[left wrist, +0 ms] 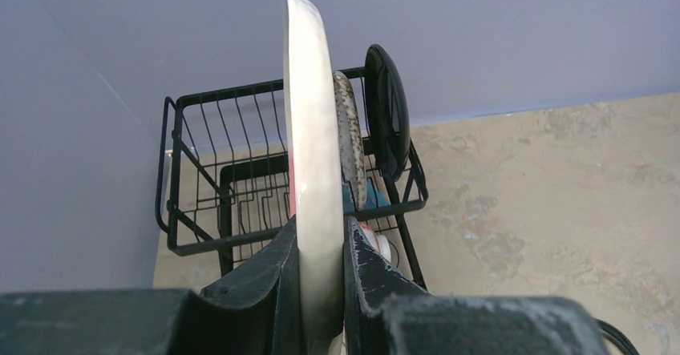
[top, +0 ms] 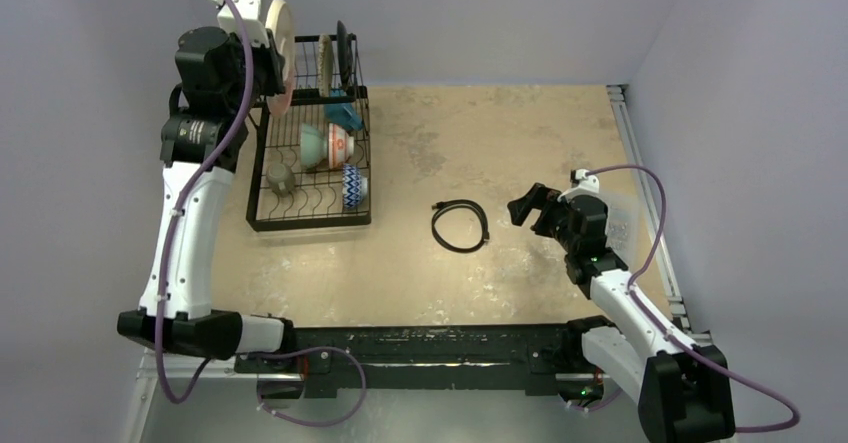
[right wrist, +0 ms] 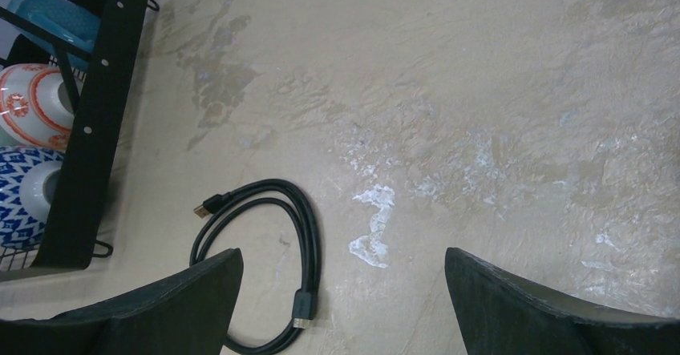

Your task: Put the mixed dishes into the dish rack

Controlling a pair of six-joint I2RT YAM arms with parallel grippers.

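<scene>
- Top view: the left gripper (top: 270, 55) holds the pink-and-white large plate (top: 281, 43) upright over the far end of the dish rack (top: 305, 225). The right gripper (top: 528, 206) hovers near the black coiled cable (top: 436, 228).
- Left wrist: the fingers clamp the plate's rim just beside the speckled grey small plate (left wrist: 350, 131) and the black plate (left wrist: 387, 106). The held plate is apparently not slotted.
- Right wrist: the jaws are spread wide and empty.

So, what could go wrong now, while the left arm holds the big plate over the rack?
1. The left gripper pinches the big plate only at its rim; the rest may pivot or slip.
2. The speckled plate stands close beside it, the black plate next; going down, it may knock them.
3. If its edge lands on a wire of the rack, not between wires, it may tilt.
</scene>
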